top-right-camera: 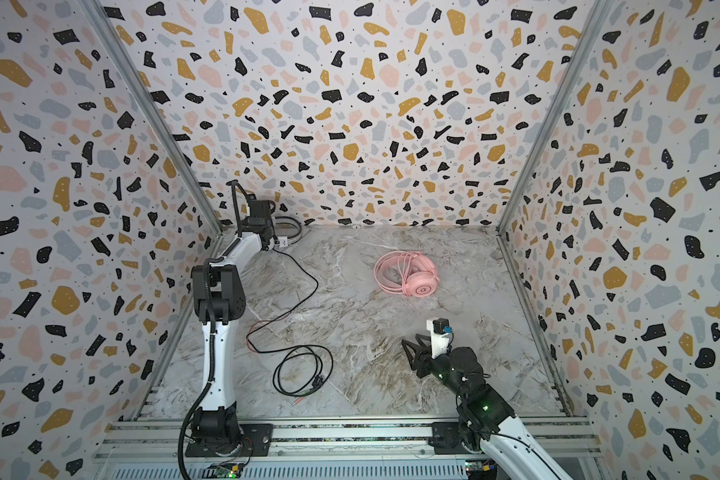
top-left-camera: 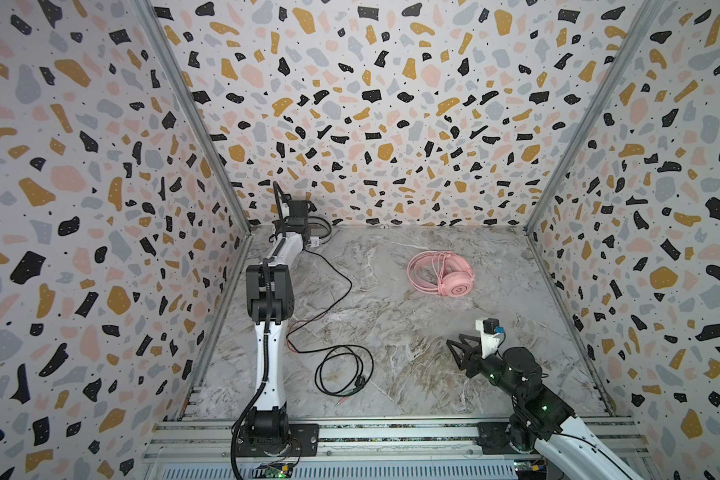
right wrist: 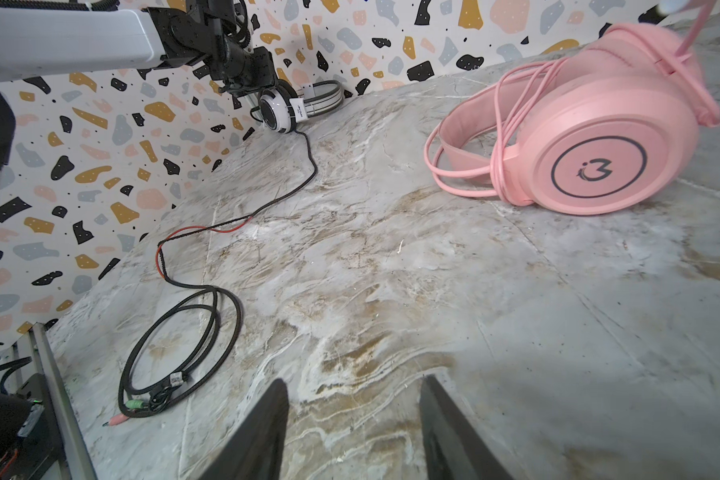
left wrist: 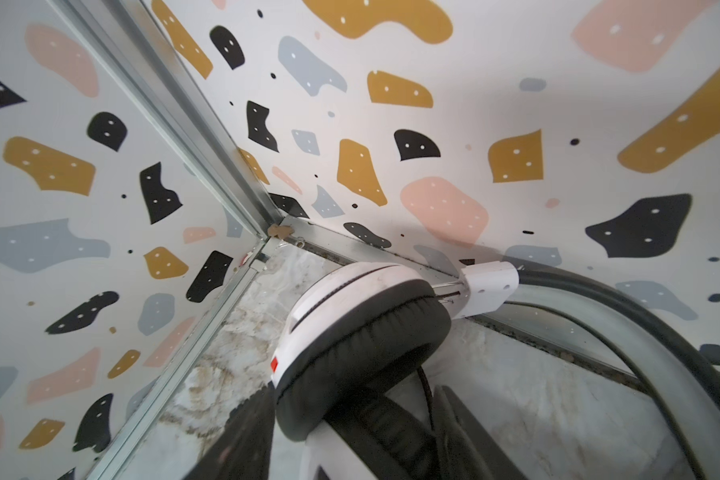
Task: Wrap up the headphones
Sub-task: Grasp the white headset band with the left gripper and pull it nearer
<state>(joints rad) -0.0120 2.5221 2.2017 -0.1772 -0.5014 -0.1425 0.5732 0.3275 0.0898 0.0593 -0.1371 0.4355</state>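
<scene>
Hovering low over the near right of the desk (top-left-camera: 412, 340), the right pincer (right wrist: 355, 382) stands moderately wide with nothing between its jaws. To its left the black cable (right wrist: 216, 305) lies in a loose coil of a few loops, and its pink and green plugs (right wrist: 129, 409) rest on the marble at the coil's near edge. From there the cable snakes up the left side of the desk toward the far left corner, with a red strand showing beside it partway. Farther back on the right the pink headset (top-left-camera: 454, 282) lies well apart from both arms. Its pink cable (right wrist: 500, 137) is already wound round band and cup, so I judge that one done. Farthest off, where the walls (left wrist: 100, 249) meet, the white-and-black headset (left wrist: 362, 316) stands on the edges of its cups. The left pincer (left wrist: 352, 399) is down over it, jaws either side of the cups but not yet closed on them. The step in hand looks to be this second headset, which is standing in the corner with its cable unwound. The next move calls for the right pincer to take the slack near the coil and carry it round the band without snagging the loops.
</scene>
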